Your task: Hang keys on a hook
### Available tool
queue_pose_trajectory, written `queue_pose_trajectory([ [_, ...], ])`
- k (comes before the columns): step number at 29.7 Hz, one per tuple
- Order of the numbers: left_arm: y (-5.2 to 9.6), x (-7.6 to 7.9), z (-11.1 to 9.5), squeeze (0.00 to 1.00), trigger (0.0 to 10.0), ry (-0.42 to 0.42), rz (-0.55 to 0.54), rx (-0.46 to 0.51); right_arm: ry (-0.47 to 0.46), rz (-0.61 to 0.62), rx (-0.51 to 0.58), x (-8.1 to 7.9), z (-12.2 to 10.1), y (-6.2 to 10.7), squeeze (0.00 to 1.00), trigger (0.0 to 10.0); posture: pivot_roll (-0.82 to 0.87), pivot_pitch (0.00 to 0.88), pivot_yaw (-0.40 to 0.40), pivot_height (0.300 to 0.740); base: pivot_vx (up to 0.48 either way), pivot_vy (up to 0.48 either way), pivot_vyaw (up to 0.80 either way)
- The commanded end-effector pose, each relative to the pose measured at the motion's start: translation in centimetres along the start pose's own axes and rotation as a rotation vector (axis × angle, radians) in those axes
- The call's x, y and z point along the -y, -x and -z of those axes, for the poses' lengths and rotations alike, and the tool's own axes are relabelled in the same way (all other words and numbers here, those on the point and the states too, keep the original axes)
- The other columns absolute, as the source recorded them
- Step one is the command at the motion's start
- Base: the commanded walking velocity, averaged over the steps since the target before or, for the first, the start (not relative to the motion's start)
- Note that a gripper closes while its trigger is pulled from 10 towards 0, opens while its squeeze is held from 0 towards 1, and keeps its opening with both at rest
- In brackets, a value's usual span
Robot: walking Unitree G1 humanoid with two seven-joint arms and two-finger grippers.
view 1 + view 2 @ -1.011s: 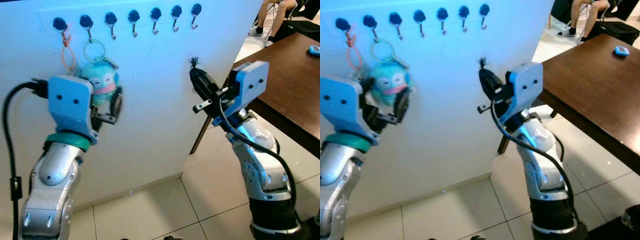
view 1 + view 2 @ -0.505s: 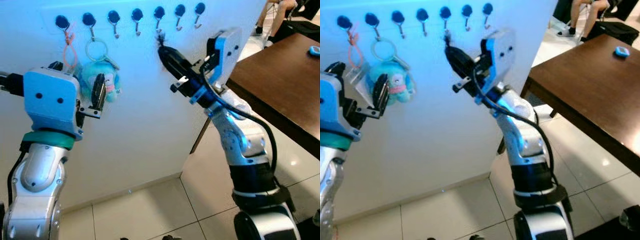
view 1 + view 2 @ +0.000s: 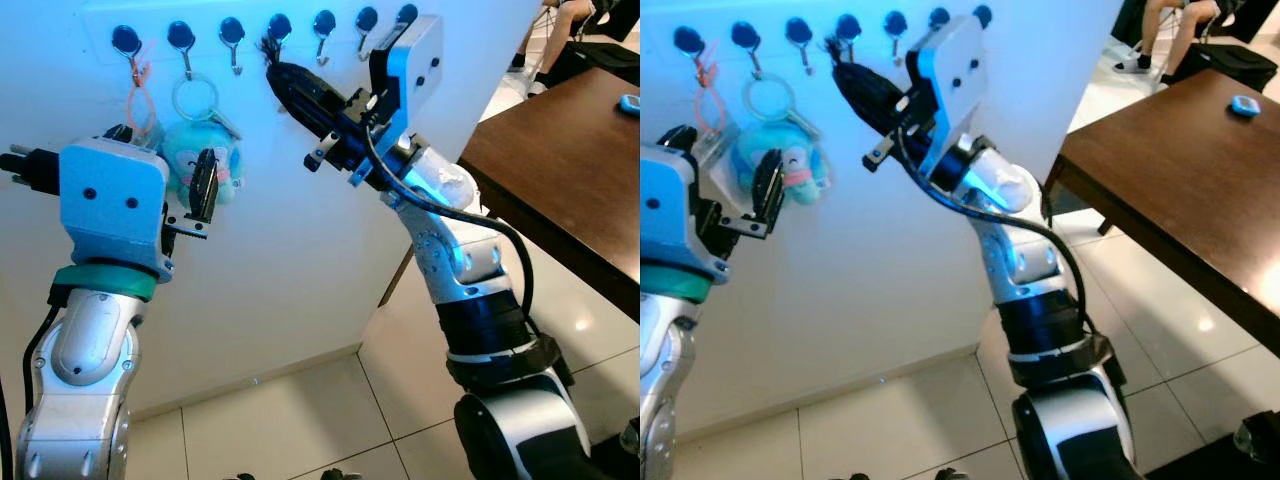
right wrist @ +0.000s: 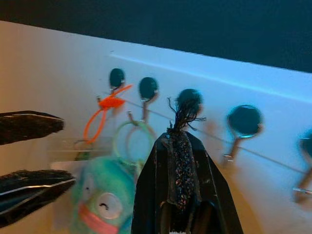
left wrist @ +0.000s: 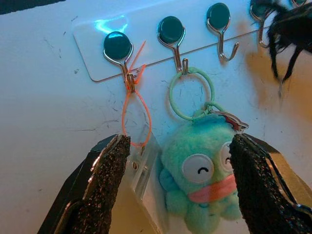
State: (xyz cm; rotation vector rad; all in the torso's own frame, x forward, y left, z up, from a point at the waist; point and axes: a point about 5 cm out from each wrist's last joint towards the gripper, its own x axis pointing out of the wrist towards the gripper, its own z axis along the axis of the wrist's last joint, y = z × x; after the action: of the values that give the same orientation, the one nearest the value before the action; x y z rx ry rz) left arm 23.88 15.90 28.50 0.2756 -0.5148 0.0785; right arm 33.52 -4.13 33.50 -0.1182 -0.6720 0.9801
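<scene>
On my feed a white wall [image 3: 300, 260] carried a row of black-capped hooks [image 3: 232, 33], and two were already taken: an orange loop [image 5: 135, 118] with a clear tag [image 5: 141, 175] hung from the first hook, and a green ring [image 5: 191, 93] with a teal plush [image 5: 204, 180] hung from the second. A dark wooden table [image 3: 570, 170] stood off to the right with a small blue thing [image 3: 628, 101] on it, and a seated person's legs [image 3: 560, 25] showed beyond it. White floor tiles [image 3: 330, 420] ran below the wall. The plush sat right in front of my left gripper [image 5: 180, 185], whose fingers [image 5: 109, 180] stood wide apart on either side of it and the tag, holding nothing; whether they touched either I could not tell. My right gripper [image 3: 278, 72] was raised to the hook row, its fingers pressed together on a black tasselled cord [image 4: 184, 146] whose frayed end stuck out past the tips. That end lay just at the fourth hook [image 3: 278, 28] in the head views and over a hook cap in the right wrist view, but I could not tell whether it was looped on. I could make out no keys on the cord.
</scene>
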Motion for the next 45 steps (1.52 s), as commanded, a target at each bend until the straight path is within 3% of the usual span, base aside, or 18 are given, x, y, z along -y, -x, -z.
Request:
queue_pose_trajectory([
  [1,0.1,0.1,-0.4,0.00,10.0,0.005,-0.002,0.011,0.015,-0.041,0.025,-0.4,-0.5,-0.7,0.00,10.0,-0.02,0.128,0.034,0.740,0.000,0.000,0.00],
  [11,0.1,0.3,-0.4,0.00,10.0,0.006,-0.002,0.010,0.069,-0.031,0.047,-0.2,-0.6,-2.0,0.00,10.0,-0.02,0.126,0.035,0.740,0.000,0.000,0.00],
  [20,0.0,0.4,-0.4,0.00,10.0,0.011,0.002,0.009,0.101,0.022,0.037,0.7,-0.8,-1.4,0.00,10.0,-0.03,0.126,0.042,0.740,0.000,0.000,0.00],
  [30,-0.1,0.5,-0.4,0.00,10.0,0.015,0.002,0.010,0.099,0.026,0.018,1.2,-0.2,-1.2,0.00,10.0,-0.03,0.124,0.041,0.740,0.000,0.000,0.00],
  [45,0.0,0.5,-0.5,0.00,10.0,0.012,0.001,0.009,0.096,0.002,0.024,1.0,0.0,-2.8,0.00,10.0,-0.01,0.118,0.037,0.740,0.000,0.000,0.00],
])
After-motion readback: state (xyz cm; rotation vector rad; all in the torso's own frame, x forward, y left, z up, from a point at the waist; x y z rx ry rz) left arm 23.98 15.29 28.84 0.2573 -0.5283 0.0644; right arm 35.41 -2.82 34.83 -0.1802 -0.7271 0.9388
